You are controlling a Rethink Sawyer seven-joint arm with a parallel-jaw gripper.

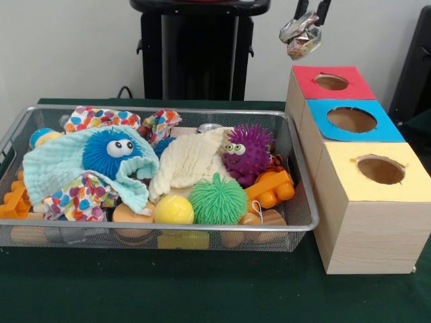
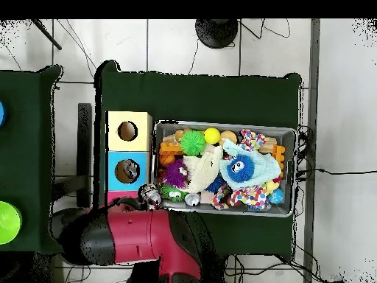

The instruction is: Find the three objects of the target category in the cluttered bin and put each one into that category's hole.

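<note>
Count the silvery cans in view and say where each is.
3. One can in the gripper, above the gap between the boxes and the bin; one at the bin's rim by the robot; one apparently inside the blue hole. Cloths may hide more.

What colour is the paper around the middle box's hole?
Blue; the hole shows best in the front view, between the red and yellow ones.

Pincer (image 1: 307, 20) clamps crumpled can (image 1: 301, 33) above gap between red-topped box and bin.

- Wire basket (image 1: 296, 176) on table (image 1: 202, 289); row of three wooden boxes (image 1: 367, 202) just beside it.
- Gripper (image 1: 308, 20) with can (image 1: 301, 33) above the gap between basket and boxes, at the far end.
</note>
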